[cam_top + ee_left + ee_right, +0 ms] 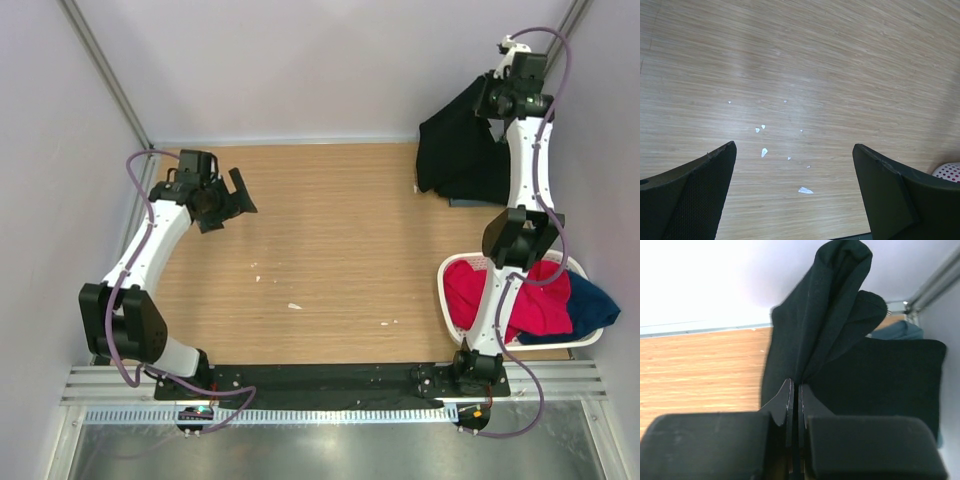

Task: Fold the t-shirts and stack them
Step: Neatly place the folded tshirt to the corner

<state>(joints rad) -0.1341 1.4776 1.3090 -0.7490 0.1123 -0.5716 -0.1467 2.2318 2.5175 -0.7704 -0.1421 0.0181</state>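
Right end effector (pixel 794 386) is clenched on a t-shirt (pixel 830 315) held over the surface's (pixel 330 230) far right corner (left end effector (pixel 795 146) is spread, unladen). Only a thin fold seems pinched; slippage could be caused by swinging.

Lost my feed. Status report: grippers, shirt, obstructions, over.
Left gripper open above the table. Right gripper shut on black t-shirt, held up at far-right corner. White basket at near right, apart from shirt.
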